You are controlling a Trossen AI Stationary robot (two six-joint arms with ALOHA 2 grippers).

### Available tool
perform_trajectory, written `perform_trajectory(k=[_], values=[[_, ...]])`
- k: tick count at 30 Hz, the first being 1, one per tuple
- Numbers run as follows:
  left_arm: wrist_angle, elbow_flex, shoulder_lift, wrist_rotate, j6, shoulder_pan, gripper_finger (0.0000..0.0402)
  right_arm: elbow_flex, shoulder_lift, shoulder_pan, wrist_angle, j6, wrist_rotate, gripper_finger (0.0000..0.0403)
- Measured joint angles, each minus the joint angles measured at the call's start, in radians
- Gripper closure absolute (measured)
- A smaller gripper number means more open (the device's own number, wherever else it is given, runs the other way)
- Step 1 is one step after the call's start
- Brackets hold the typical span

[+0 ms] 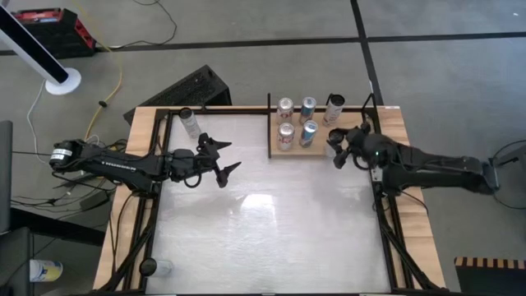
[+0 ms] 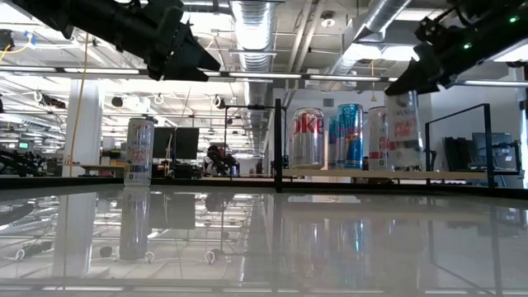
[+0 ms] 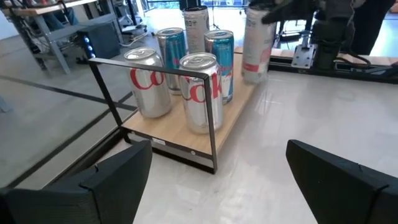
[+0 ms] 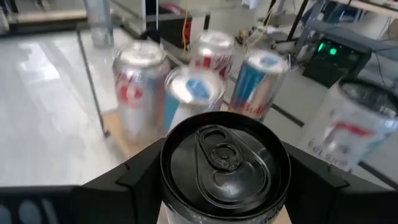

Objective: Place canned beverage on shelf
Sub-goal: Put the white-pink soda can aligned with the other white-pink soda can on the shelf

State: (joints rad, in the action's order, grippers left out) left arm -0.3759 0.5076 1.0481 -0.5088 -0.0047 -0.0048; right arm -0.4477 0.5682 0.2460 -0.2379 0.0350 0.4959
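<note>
The shelf (image 1: 319, 150) is a light-brown board with black end rails, at the table's far right. Several cans stand on it: two Coke cans (image 3: 149, 81), two blue cans (image 3: 219, 56) and a tall white can (image 4: 354, 130). My right gripper (image 1: 335, 148) is over the shelf's near right corner, shut on a white-and-pink can (image 2: 404, 128). My left gripper (image 1: 233, 154) hangs open and empty above the table, left of the shelf. Another tall can (image 1: 189, 122) stands on the table at the far left. My right gripper pinches the can's upper wall just below its rim (image 4: 225, 205), one finger on each side. The fingers come from the table's right side, slanting down. The can stands upright with its bottom (image 3: 252, 79) at the board's level; I cannot tell whether it rests on the board.
The shelf's black end rail (image 3: 155, 62) stands between my left gripper and the cans. The other cans stand just beyond and beside the held can. Black frame bars run along the table's left edge (image 1: 156, 189) and right edge (image 1: 386, 222). The white middle of the table (image 1: 271, 222) is bare.
</note>
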Motion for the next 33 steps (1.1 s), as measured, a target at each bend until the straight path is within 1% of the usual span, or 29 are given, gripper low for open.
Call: perform_trajectory(k=[3,9,16,21,24,28,33], values=[[0.001,0.0,0.0,0.0,-0.015,0.0,0.0045,-0.002,-0.001,0.106,0.047,-0.042,-0.099,0.0127],[0.002,0.0,0.0,0.003,-0.041,0.0,0.0045,-0.002,0.014,0.299,0.04,-0.088,-0.311,0.0127],[0.003,0.0,0.0,0.003,-0.057,0.0,0.0045,-0.002,0.033,0.47,0.045,-0.117,-0.519,0.0127],[0.003,-0.001,0.0,0.003,-0.06,0.0,0.0045,-0.002,0.062,0.537,0.066,-0.124,-0.59,0.0127],[0.003,-0.001,0.0,0.003,-0.06,0.0,0.0045,-0.003,0.089,0.559,0.09,-0.139,-0.605,0.0127],[0.003,-0.001,0.0,0.005,-0.06,0.0,0.0045,-0.004,0.127,0.57,0.13,-0.142,-0.628,0.0127],[0.004,-0.001,0.0,0.005,-0.06,0.0,0.0045,-0.005,0.145,0.569,0.143,-0.142,-0.637,0.0127]])
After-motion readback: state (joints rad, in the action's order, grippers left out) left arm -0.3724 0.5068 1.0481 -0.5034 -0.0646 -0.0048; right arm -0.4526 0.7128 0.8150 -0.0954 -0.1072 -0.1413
